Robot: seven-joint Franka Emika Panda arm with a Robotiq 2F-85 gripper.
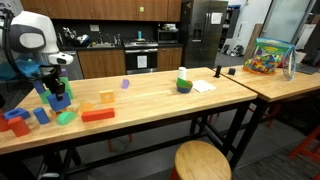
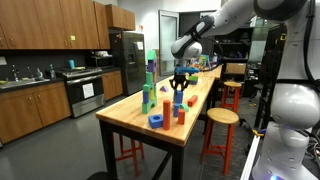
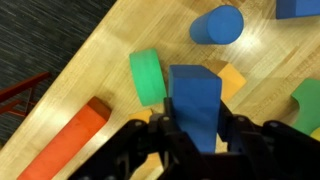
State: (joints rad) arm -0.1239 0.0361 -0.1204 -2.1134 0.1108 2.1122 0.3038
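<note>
The end effector [image 3: 196, 138] is pinching a blue block [image 3: 194, 95] across its flat sides. The block is looking light, rigid and slightly slippery.

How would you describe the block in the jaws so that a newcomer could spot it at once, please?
Find the long wooden table and its end strewn with coloured blocks. There the gripper holds a blue block between its jaws. Unlike the blue cylinder and green disc beside it, it is flat-sided.
</note>
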